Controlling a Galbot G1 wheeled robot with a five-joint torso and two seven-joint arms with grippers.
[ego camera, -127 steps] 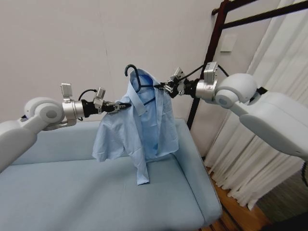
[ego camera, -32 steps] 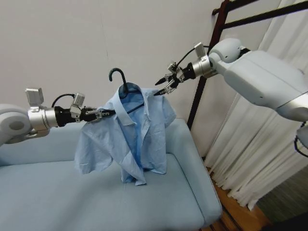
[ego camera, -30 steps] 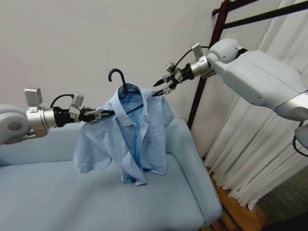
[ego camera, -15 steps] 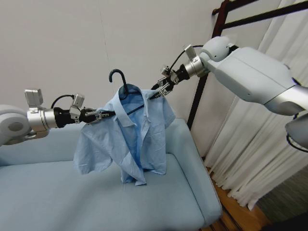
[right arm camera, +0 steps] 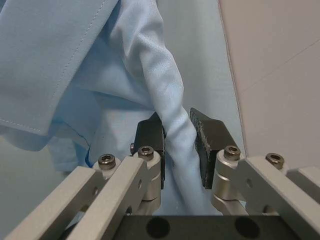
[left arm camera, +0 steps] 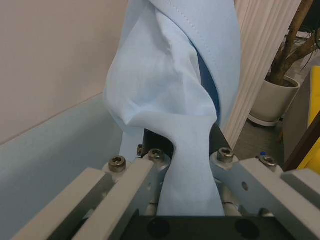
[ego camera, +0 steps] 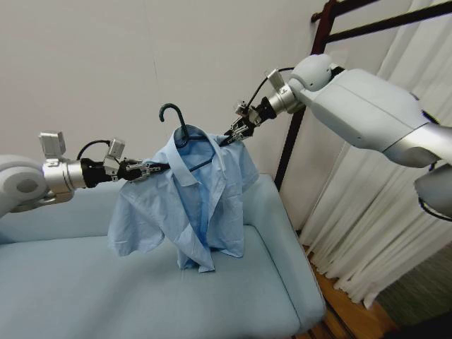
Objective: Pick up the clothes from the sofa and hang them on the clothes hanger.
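1. Most of the job looks done, by my judgement. The sofa [ego camera: 141, 296] fills the head view from 8 round to 5 o'clock, and the shirt [ego camera: 191, 205] is lifted off its seat. Only the lower hem hangs near the cushions, and I cannot tell whether it touches them.
2. At 2 o'clock a dark wooden rack [ego camera: 300, 127] stands beside the sofa's end, in front of the curtain [ego camera: 367, 233]. The hanger [ego camera: 174, 119] is well apart from it, so hooking it there may be what is left.
3. The pale blue shirt is draped over the hanger near the middle of the view. Its collar is up, its front is open, and one sleeve droops toward 8 o'clock.
4. The hanger's dark hook pokes out of the collar at 12 o'clock of the shirt and catches on nothing. It seems to be carried only by the cloth and the two arms.
5. The left gripper [ego camera: 157, 169] reaches in at 9 o'clock of the collar, at one shoulder. In the left wrist view its jaws are pinching a fold of the shirt that runs up between them and hides most of the pads.
6. The right gripper [ego camera: 233, 134] is at 1 o'clock of the shirt, on the other shoulder. In the right wrist view a rolled fold lies lengthwise between the dark pads [right arm camera: 150, 137], and the jaws are pressed onto it from both sides.
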